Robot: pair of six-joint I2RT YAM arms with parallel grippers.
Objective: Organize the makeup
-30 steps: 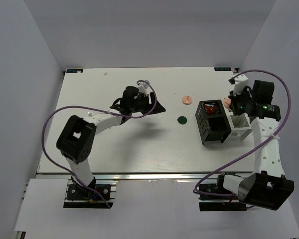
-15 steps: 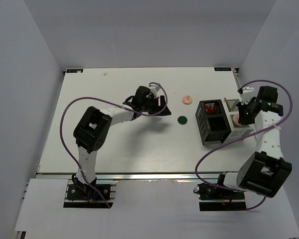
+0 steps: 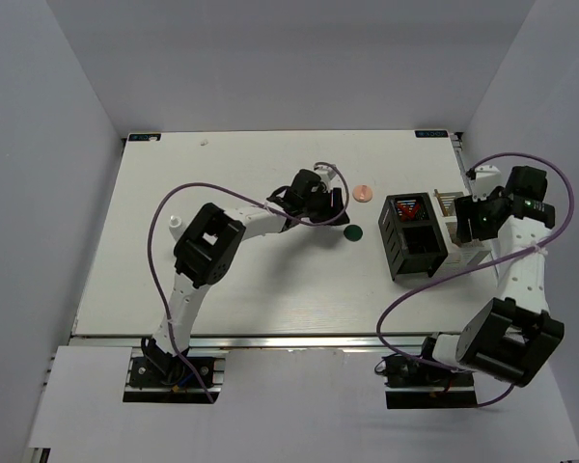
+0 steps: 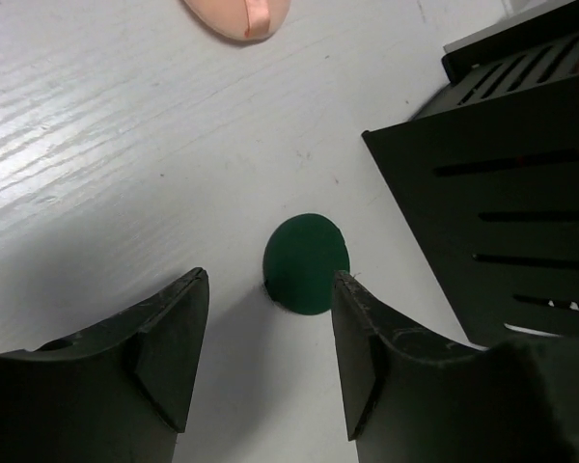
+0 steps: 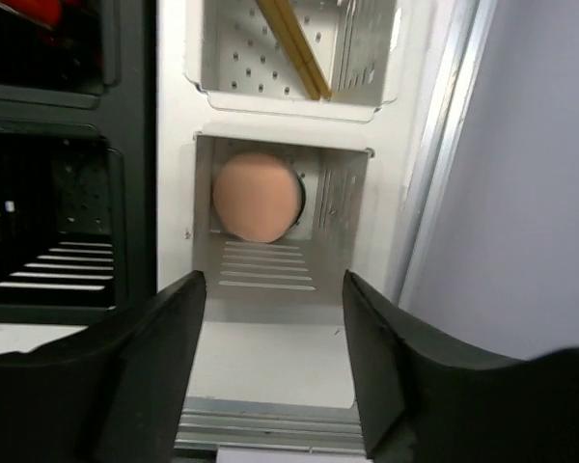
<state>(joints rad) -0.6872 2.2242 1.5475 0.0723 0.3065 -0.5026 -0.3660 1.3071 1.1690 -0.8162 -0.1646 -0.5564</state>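
Note:
A dark green disc [image 3: 352,231] lies flat on the table beside the black-and-white compartment box [image 3: 412,253]. My left gripper [image 3: 332,213] is open and low over the table. The green disc [image 4: 307,262] sits just past its fingertips, close to the right finger [image 4: 362,338], and my left gripper [image 4: 268,280] holds nothing. A peach-pink disc [image 3: 363,193] lies farther back on the table. My right gripper [image 5: 272,280] is open above the box's white side. Another peach disc [image 5: 257,196] rests in the white compartment [image 5: 270,265] below it. Tan sticks [image 5: 291,48] stand in the compartment behind.
Red tubes [image 3: 406,207] sit in the black part of the box. A small white item [image 3: 175,222] stands on the left of the table, near the left arm's elbow. The table's right edge and the side wall [image 5: 521,193] run close beside my right gripper.
My right gripper has opened and let the peach disc go into the white compartment. My left gripper has moved right to the green disc and narrowed slightly.

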